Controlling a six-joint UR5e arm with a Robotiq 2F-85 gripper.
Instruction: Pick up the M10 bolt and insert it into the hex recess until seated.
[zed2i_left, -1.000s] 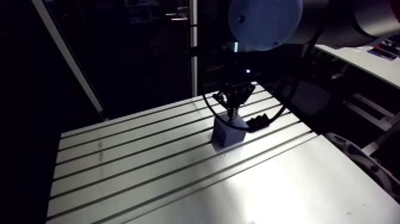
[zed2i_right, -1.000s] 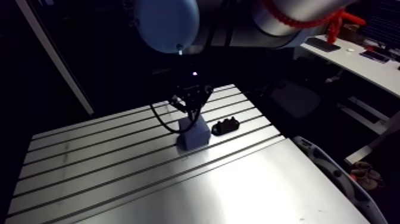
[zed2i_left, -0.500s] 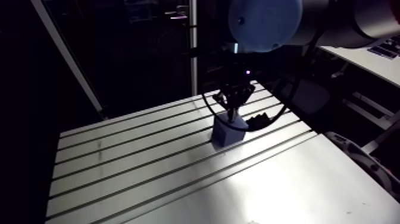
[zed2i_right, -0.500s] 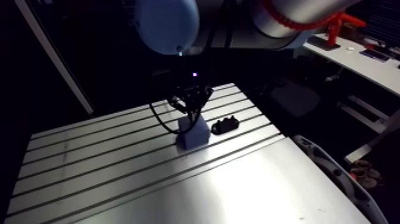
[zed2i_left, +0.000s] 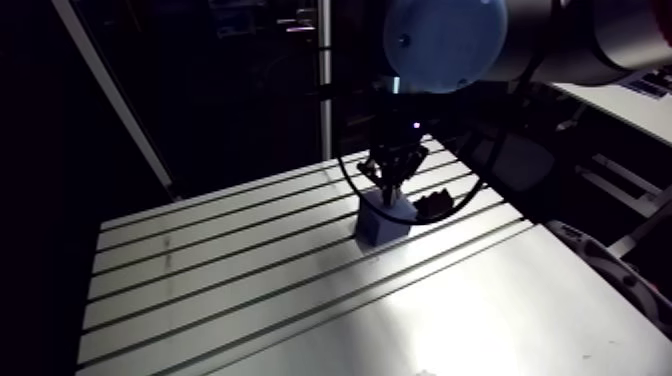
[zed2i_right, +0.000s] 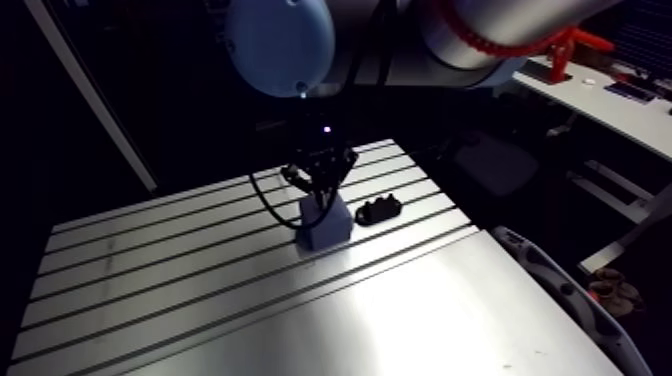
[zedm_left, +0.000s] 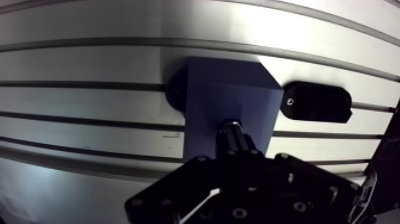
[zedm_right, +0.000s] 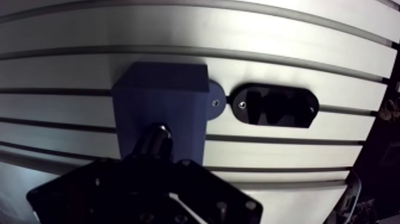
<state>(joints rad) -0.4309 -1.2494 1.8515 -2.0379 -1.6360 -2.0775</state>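
Observation:
A dark blue block (zedm_left: 229, 95) stands on the slotted table (zed2i_left: 200, 290), fixed by round ears at its sides. My gripper (zedm_left: 235, 158) hangs right over it, shut on a dark bolt (zedm_left: 232, 134) whose end sticks out ahead of the fingers over the block's top face. The bolt hides the hex recess, and I cannot tell whether its tip touches the block. In the arm view the gripper (zed2i_left: 392, 182) comes down onto the top of the block (zed2i_left: 383, 225).
A black oblong holder (zedm_right: 274, 107) with a hollow middle lies on the table just beside the block, also seen in the arm view as a low black holder (zed2i_right: 378, 210). Long slots run across the table.
The gripper with the bolt has sunk slightly toward the block's top. The block and the black holder have not moved.

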